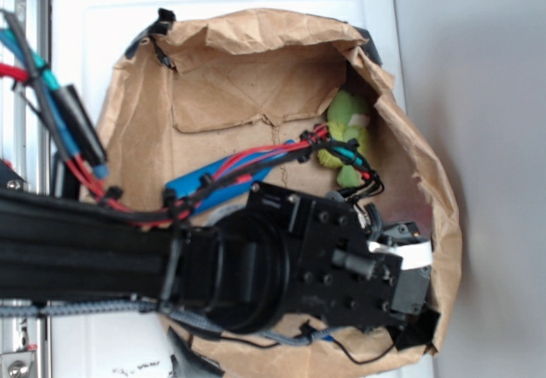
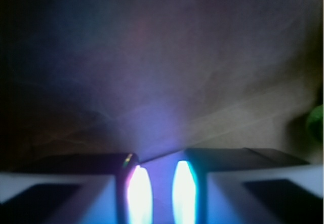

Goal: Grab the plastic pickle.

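Hiding the bag's floor, the arm lay across from the left, so the pickle could not be found in either view. The gripper pointed down near the right wall; its fingers sat nearly together, perhaps clenched on nothing. A bottle peeked out beside cables, a plush near the far wall

From where I stand, the plastic pickle cannot be picked out in either view. The only hint is a blurred green patch at the 3 o'clock edge of the wrist view. It is cut off by the frame and too soft to tell its shape, gloss or pose.
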You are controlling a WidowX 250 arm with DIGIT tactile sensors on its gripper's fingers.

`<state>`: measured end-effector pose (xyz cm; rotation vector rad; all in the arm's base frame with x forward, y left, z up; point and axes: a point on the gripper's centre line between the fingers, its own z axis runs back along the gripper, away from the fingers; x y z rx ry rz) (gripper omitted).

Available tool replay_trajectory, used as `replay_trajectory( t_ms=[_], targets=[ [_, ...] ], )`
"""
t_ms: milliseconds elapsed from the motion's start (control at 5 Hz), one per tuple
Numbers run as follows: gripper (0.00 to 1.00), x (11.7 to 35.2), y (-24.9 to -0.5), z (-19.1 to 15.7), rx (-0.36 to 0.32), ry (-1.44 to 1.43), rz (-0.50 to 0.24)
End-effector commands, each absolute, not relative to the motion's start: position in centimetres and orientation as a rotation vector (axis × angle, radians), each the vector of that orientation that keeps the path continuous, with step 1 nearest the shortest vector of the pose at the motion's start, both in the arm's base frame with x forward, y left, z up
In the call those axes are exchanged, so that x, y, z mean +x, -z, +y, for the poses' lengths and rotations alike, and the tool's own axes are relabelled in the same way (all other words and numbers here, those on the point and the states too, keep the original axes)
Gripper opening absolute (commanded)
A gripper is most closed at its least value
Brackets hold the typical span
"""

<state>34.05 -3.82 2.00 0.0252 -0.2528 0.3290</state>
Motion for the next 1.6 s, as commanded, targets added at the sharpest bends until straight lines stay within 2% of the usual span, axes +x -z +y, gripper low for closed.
replay_trajectory(
  t_ms=[0,200,400,600,800,1200,1400],
  targets=[
    [1.0,33.0,-9.7,-1.5,-0.131,-0.337,-0.227],
    [1.0,31.7,-11.6,-0.7,-0.174,-0.317,-0.189],
    [1.0,30.4,-11.8,-0.3,-0.185,-0.292,-0.175],
    [1.0,29.0,-10.3,-0.7,-0.181,-0.23,-0.129],
    [1.0,28.2,-8.8,-1.2,-0.179,-0.192,-0.114],
    [1.0,28.0,-5.3,-2.7,-0.134,-0.159,-0.108],
    [0.0,29.0,-3.3,-2.5,-0.081,-0.217,-0.121]
  ],
)
